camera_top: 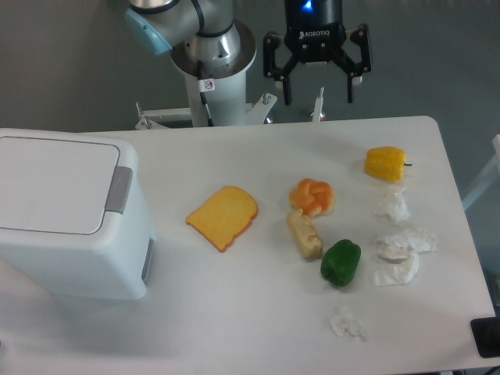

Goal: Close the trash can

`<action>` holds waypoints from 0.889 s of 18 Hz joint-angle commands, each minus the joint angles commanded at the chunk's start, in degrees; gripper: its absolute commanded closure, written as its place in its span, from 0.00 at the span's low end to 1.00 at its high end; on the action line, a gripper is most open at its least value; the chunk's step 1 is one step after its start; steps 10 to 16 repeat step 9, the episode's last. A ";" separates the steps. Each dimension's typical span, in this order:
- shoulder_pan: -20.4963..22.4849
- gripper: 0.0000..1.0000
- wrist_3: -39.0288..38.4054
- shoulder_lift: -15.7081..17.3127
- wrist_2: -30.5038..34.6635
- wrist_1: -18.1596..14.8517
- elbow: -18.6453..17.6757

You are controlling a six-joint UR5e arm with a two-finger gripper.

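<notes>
White table (258, 328) with rounded far-right corner, matte, fills most of the view; grey wall or floor behind it, uniform. A pale blue-white edge of something shows at the right border, and a small black object (486, 337) sits at the table's lower right edge, cut off by the frame.

Trash can (74, 219) on the left side of the table, partly out of frame on the left: boxy white plastic, rounded corners, lid flat down on top, grey latch (119, 190) on its right side facing the food.

Arm base (211, 66) is a white column behind the far table edge, with a light-blue joint cap above it and a small red-and-white sticker on the column, too small to read.

Gripper (318, 90) hangs above the far edge, well apart from the trash can, black body with "ROBOTIQ" in white and a blue light above it. Fingers released, spread wide, nothing between them.

On the table: toast slice (223, 217) in the centre; orange pastry-like piece (313, 195) touching a beige piece (305, 234) just below it; green pepper (341, 262) just right of that; yellow pepper (385, 163) near the far right; crumpled white paper scraps (398, 238) down the right side, one more (344, 322) nearer the front
</notes>
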 joint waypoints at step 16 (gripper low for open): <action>0.44 0.00 2.65 1.32 0.00 -0.18 -1.58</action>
